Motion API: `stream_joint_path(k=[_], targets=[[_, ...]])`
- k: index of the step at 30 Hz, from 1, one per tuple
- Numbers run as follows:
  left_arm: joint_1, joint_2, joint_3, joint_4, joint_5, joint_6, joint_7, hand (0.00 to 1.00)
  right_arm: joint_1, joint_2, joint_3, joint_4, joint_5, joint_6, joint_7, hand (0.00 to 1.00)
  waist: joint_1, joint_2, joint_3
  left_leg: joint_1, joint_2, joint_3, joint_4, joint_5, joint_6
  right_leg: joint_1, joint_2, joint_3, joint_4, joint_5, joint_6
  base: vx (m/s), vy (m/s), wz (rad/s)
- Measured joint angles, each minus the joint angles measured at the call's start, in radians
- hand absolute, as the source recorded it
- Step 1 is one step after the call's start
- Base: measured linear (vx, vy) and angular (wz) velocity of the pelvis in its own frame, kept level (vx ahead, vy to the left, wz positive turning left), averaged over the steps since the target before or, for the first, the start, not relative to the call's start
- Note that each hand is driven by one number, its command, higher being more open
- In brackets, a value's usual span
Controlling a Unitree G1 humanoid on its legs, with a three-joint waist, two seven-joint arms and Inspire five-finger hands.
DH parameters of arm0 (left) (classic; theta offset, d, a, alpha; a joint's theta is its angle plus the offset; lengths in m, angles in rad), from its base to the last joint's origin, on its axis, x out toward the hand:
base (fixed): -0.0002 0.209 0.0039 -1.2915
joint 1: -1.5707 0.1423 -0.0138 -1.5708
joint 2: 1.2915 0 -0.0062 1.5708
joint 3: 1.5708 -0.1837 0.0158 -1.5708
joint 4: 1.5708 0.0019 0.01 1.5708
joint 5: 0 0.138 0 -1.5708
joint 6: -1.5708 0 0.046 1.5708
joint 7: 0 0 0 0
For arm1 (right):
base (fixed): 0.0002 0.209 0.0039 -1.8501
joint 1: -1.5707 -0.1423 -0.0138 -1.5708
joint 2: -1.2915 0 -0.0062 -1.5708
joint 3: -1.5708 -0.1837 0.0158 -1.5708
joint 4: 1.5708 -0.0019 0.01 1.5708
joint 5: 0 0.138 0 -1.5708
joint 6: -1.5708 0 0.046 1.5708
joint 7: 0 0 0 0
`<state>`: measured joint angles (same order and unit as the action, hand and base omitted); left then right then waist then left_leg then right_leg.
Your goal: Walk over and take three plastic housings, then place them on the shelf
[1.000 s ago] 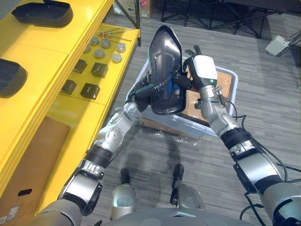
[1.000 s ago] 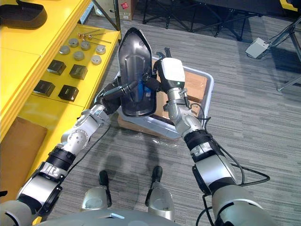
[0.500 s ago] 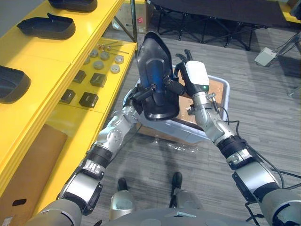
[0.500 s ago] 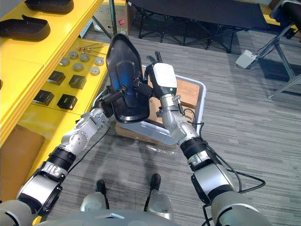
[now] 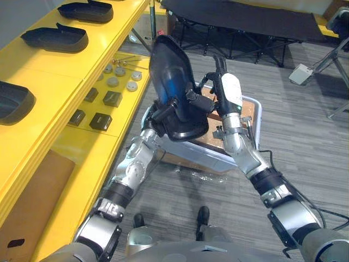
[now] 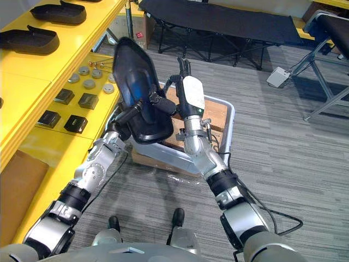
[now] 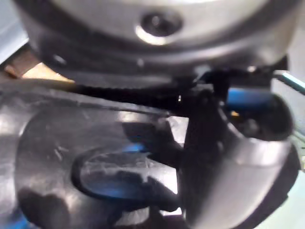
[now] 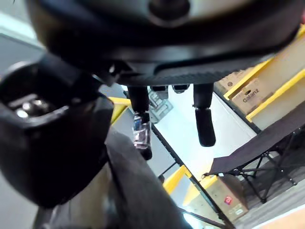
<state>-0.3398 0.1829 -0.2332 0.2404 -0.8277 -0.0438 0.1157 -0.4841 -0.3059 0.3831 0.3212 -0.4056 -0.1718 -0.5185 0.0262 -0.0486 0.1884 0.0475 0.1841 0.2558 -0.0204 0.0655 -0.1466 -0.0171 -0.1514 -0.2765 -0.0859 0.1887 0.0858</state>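
The left hand clamped the plastic housing by its near rim, upright above the bin. The right hand, fingers straight, braced its right edge. The yellow shelf stood close on the left, with open floor on the right.

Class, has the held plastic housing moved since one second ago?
Yes: against the crate, the plastic housing has shifted left, closer to the yellow shelf.

Black plastic housing upright, aloft
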Motion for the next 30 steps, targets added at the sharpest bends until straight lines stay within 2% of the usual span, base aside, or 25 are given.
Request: stream_joint_path(k=[5,8,9,11,13,15,17,19,22,24,27,30], targets=[[0.204,-0.040,0.089,-0.262,0.316,-0.060,0.121,0.00,0.259,0.053,-0.043,-0.212,0.167,-0.015,0.025,1.00,0.007,0.005,-0.042,0.003,-0.001,0.001,-0.001,-0.006,-0.004,0.002,-0.002,-0.027,0.000,-0.014,0.001,0.00,0.000,0.00],[0.301,-0.044,0.138,-0.331,0.498,-0.080,0.206,0.00,0.389,0.063,-0.101,-0.289,0.232,-0.012,0.033,1.00,0.006,0.016,-0.056,0.006,0.000,-0.001,-0.002,-0.010,-0.007,0.003,-0.002,-0.037,0.000,-0.028,0.001,0.00,0.000,0.00],[0.346,-0.050,0.161,-0.356,0.604,-0.083,0.240,0.00,0.431,0.067,-0.128,-0.309,0.246,-0.011,0.034,1.00,0.002,0.021,-0.060,0.008,0.001,-0.001,-0.004,-0.017,-0.015,0.004,-0.001,-0.041,0.000,-0.034,-0.002,0.00,0.000,0.00],[0.442,-0.050,0.186,-0.418,0.804,-0.082,0.298,0.00,0.519,0.068,-0.182,-0.369,0.333,-0.014,0.066,1.00,0.000,0.029,-0.071,0.008,0.002,-0.001,-0.006,-0.019,-0.016,0.003,-0.001,-0.044,0.000,-0.039,-0.006,0.02,0.007,0.00],[0.547,-0.054,0.208,-0.506,0.948,-0.082,0.328,0.00,0.620,0.084,-0.235,-0.428,0.522,-0.023,0.174,1.00,-0.002,0.035,-0.085,0.008,0.003,-0.001,-0.005,-0.025,-0.019,0.003,0.000,-0.046,0.000,-0.043,-0.006,0.05,0.013,0.01],[0.595,-0.064,0.217,-0.555,0.992,-0.086,0.341,0.00,0.690,0.109,-0.264,-0.442,0.665,-0.034,0.263,1.00,-0.002,0.040,-0.097,0.008,0.003,0.000,-0.005,-0.028,-0.019,0.002,0.000,-0.046,0.000,-0.046,-0.005,0.05,0.014,0.00],[0.633,-0.078,0.230,-0.584,0.992,-0.109,0.342,0.00,0.758,0.145,-0.278,-0.443,0.745,-0.040,0.320,1.00,-0.003,0.045,-0.107,0.008,0.003,0.003,-0.005,-0.030,-0.017,0.002,0.000,-0.046,0.000,-0.047,-0.003,0.05,0.015,-0.02],[0.680,-0.114,0.242,-0.604,0.941,-0.163,0.339,0.00,0.839,0.187,-0.291,-0.442,0.818,-0.040,0.361,1.00,-0.004,0.049,-0.117,0.010,0.003,0.010,0.000,-0.037,-0.011,0.001,0.000,-0.042,0.000,-0.047,0.002,0.06,0.018,-0.07],[0.710,-0.139,0.248,-0.604,0.838,-0.205,0.328,0.00,0.871,0.211,-0.311,-0.441,0.858,-0.031,0.362,1.00,-0.006,0.049,-0.120,0.014,0.003,0.020,0.002,-0.043,-0.011,0.000,0.000,-0.034,0.000,-0.048,0.003,0.04,0.016,-0.09],[0.717,-0.151,0.250,-0.603,0.751,-0.219,0.320,0.00,0.871,0.227,-0.354,-0.422,0.918,-0.001,0.393,1.00,-0.008,0.046,-0.122,0.014,0.003,0.025,0.007,-0.049,-0.011,-0.001,0.000,-0.030,0.000,-0.049,0.004,0.02,0.011,-0.07],[0.725,-0.153,0.265,-0.603,0.741,-0.236,0.321,0.00,0.869,0.221,-0.371,-0.365,0.928,0.034,0.460,1.00,-0.006,0.045,-0.123,0.014,0.003,0.027,0.016,-0.057,-0.009,0.001,-0.001,-0.028,0.000,-0.050,0.003,0.01,0.004,-0.01],[0.724,-0.154,0.293,-0.603,0.743,-0.240,0.343,0.00,0.848,0.218,-0.341,-0.324,0.920,0.058,0.475,1.00,-0.004,0.045,-0.123,0.012,0.003,0.024,0.016,-0.059,-0.008,0.003,-0.002,-0.033,0.000,-0.051,0.001,0.01,0.004,0.02]])
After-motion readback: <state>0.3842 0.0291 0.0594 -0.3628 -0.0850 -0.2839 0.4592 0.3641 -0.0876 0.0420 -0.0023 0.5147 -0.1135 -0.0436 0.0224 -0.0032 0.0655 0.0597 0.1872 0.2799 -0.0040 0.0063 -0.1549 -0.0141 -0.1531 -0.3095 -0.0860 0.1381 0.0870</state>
